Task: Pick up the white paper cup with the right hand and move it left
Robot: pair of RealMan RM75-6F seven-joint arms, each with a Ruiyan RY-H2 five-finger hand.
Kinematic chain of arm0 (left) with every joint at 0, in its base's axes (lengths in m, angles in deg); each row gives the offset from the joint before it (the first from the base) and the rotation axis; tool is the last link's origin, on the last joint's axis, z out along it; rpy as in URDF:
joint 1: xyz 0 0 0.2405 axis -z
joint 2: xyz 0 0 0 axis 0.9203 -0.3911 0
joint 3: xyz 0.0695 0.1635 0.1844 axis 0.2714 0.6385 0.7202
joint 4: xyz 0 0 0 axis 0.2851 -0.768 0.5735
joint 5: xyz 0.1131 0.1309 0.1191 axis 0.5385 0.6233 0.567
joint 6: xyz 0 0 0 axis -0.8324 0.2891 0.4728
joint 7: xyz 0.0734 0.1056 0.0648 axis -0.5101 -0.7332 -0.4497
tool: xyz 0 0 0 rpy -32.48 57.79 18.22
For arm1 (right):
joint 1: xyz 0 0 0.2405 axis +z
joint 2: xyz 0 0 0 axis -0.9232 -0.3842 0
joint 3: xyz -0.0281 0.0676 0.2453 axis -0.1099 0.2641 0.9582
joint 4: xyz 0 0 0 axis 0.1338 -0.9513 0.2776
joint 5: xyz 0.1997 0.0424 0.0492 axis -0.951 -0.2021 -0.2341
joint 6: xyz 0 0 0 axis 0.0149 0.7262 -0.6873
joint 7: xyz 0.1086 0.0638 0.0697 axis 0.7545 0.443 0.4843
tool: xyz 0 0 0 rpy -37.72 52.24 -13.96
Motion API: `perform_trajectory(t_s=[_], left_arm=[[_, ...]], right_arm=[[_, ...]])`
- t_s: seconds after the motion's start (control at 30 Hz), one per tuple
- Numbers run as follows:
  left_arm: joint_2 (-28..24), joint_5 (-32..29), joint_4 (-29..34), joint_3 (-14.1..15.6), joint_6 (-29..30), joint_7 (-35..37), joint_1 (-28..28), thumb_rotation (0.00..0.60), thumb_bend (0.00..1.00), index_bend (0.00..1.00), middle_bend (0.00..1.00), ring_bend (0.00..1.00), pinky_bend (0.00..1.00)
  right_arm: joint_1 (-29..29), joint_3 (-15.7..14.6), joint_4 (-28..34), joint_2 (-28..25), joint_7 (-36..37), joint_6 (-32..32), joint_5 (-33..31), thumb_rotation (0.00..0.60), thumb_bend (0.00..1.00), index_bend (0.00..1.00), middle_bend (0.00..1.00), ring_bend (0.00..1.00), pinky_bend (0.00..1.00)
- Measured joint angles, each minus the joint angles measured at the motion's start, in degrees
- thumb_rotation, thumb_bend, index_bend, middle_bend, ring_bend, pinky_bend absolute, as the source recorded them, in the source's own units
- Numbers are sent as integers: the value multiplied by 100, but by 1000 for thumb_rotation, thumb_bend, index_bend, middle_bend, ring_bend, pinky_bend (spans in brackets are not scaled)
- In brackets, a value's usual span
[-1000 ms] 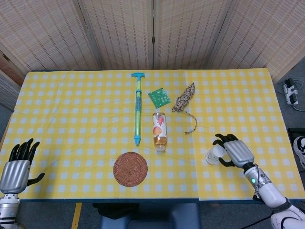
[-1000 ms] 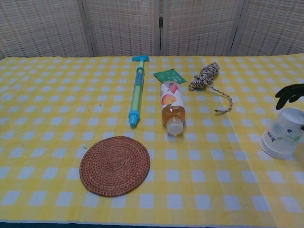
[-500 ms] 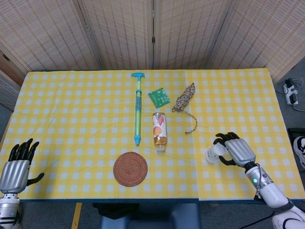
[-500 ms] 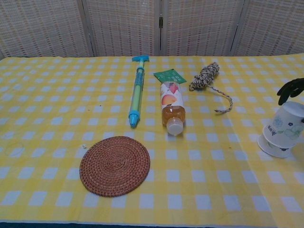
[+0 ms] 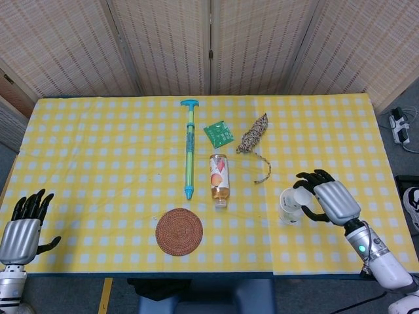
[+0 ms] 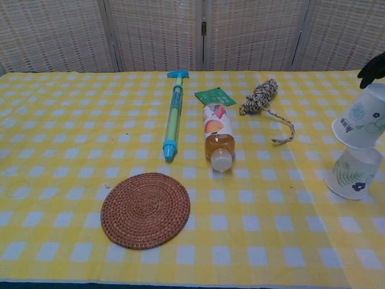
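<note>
My right hand (image 5: 332, 203) grips a white paper cup (image 6: 363, 122) with a blue and green flower print, mouth down and tilted, above the table's right side. Just under it a second, like cup (image 6: 353, 174) stands mouth down on the yellow checked cloth (image 6: 72, 120). From the head camera the two cups (image 5: 290, 206) overlap at the hand's fingertips. In the chest view only dark fingertips (image 6: 373, 67) show at the right edge. At the near left corner my left hand (image 5: 23, 227) holds nothing, its fingers spread.
Left of the cups lie a juice bottle (image 6: 217, 136) on its side, a teal and green water pump toy (image 6: 172, 114), a green card (image 6: 214, 95), a patterned cord bundle (image 6: 260, 96) and a round woven coaster (image 6: 145, 209). Wicker screens stand behind.
The right hand has raised the gripped cup off the table. A second cup has come out from under it and stays standing on the cloth. The left hand is still.
</note>
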Motion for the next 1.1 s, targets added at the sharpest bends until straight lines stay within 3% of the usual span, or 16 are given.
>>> perform_trajectory(t_s=[0.33, 0.8, 1.1], left_arm=[[2, 3, -21, 14, -2, 33, -11, 600, 216, 34, 0, 0, 0], [54, -52, -173, 32, -80, 116, -10, 600, 217, 34, 0, 0, 0], [132, -56, -272, 42, -150, 168, 20, 600, 217, 34, 0, 0, 0]], right_arm=[[182, 25, 89, 33, 173, -179, 200, 600, 445, 428, 211, 196, 115], [741, -49, -630, 1112, -417, -1089, -332, 600, 446, 429, 213, 193, 114], [886, -126, -828, 1388, -717, -1250, -567, 600, 445, 429, 213, 193, 115]])
